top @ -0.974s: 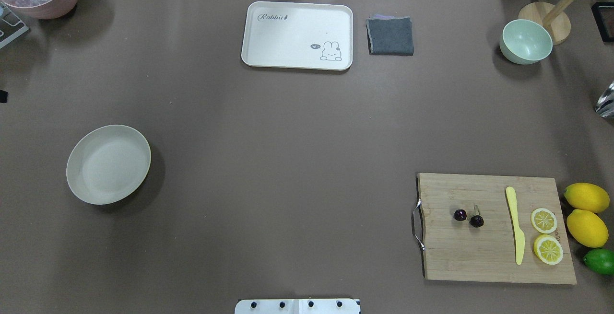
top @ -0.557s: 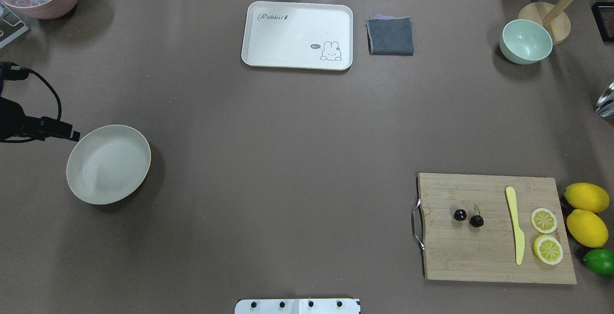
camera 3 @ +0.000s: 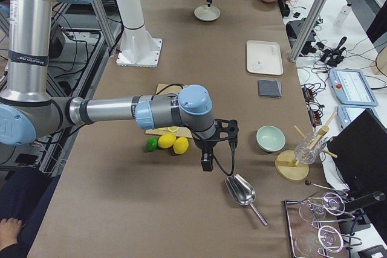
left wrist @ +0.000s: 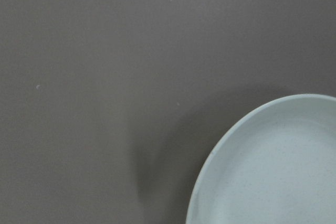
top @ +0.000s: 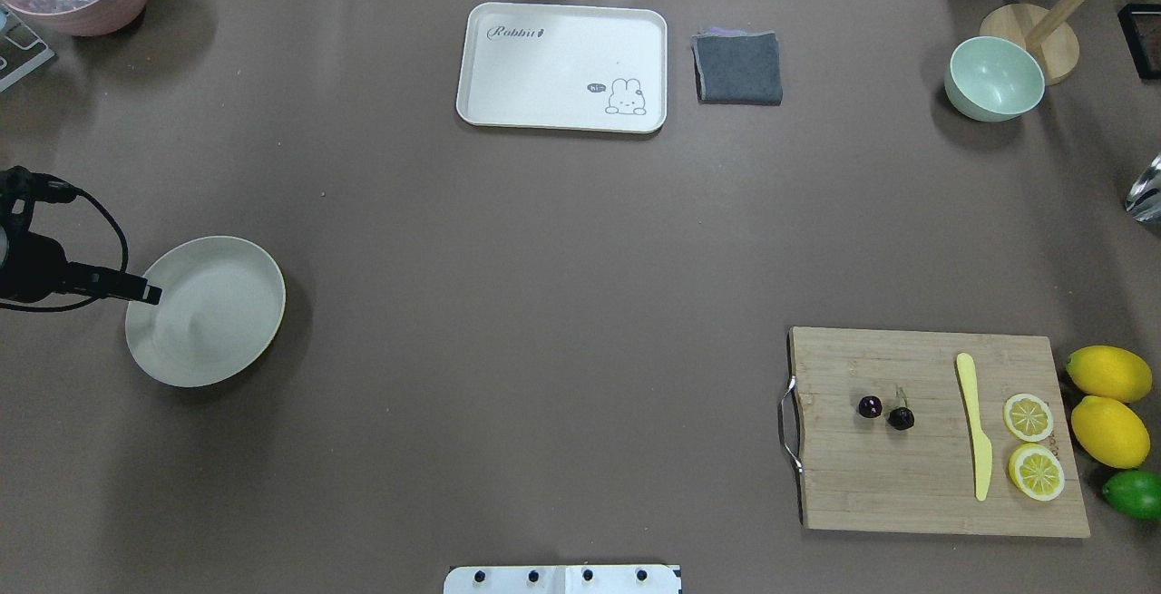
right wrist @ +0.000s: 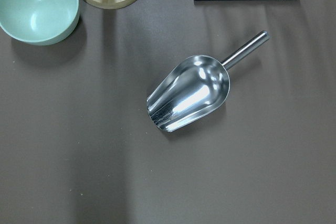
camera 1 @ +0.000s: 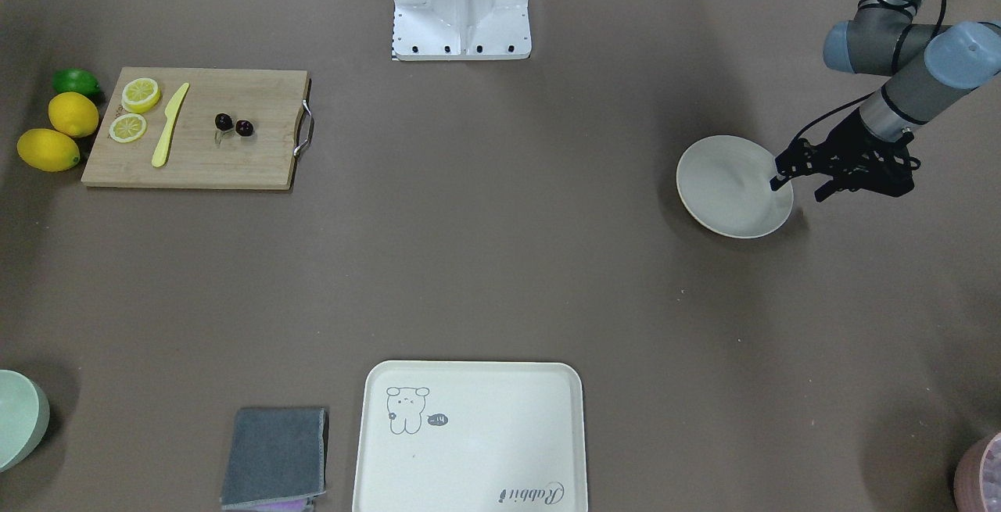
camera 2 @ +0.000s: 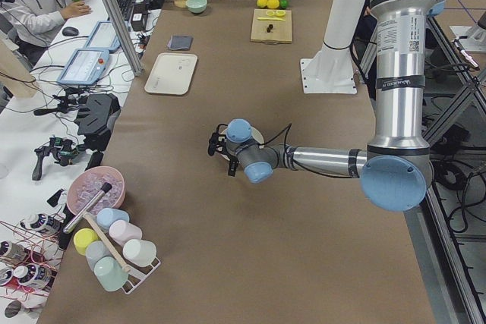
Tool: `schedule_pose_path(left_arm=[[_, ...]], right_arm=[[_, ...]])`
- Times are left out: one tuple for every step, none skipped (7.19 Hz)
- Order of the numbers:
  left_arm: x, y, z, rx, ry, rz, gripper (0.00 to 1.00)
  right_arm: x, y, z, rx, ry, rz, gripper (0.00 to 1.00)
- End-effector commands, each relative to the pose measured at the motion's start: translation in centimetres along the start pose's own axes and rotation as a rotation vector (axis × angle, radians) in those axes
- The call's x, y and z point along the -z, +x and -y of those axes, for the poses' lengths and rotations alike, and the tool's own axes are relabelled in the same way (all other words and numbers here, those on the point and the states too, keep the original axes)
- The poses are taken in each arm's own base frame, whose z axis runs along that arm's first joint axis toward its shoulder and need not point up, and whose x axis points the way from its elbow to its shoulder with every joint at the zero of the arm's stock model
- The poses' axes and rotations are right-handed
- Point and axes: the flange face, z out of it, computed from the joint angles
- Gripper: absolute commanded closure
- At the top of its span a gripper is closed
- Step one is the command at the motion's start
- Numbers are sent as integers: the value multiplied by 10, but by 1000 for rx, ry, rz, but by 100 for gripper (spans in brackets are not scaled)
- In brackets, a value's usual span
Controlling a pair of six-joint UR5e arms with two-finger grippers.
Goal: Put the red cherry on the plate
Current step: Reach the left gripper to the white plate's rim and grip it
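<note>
The red cherry [top: 886,413] is a pair of dark maroon fruits lying on the wooden cutting board [top: 907,485], also seen in the front view as the cherry [camera 1: 234,124]. The plate [top: 218,322], cream-white and bare, sits far across the table to the left. My left gripper [camera 1: 848,172] hangs over the plate's [camera 1: 727,199] outer rim; its fingers are wide apart, but I cannot tell whether they are moving. The left wrist view holds only the plate's edge [left wrist: 273,171]. My right gripper [camera 3: 207,161] hovers above a metal scoop [right wrist: 189,95], beyond the board's right end; it is open.
On the board lie a yellow knife [top: 975,431] and two lemon halves [top: 1029,417]. Two lemons [top: 1108,404] and a lime [top: 1134,494] sit beside it. A cream tray [top: 562,50], grey cloth [top: 737,68] and green bowl [top: 993,77] line the far side.
My left arm has come into the overhead view from the left edge and moved toward me, to the plate's left rim. The cherry and plate have not moved.
</note>
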Motion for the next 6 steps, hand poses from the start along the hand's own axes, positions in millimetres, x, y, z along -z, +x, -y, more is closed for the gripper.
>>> schedule_pose_path(left_arm=[[-7,8,-8,2,2,-30,18],[-5,7,-11,3,6,-35,42],[-4,3,-16,6,3,-32,84],[-4,3,-16,6,2,-33,100],[-4,2,-16,9,1,-32,100],[-4,3,-16,8,-4,-35,100]], right_arm=[[1,-1,1,1,2,0,0],[1,-1,0,1,1,2,0],[0,0,0,0,0,0,0],[0,1,-1,-2,0,1,0],[0,1,-1,-3,-1,1,0],[2,0,0,-2,2,7,0]])
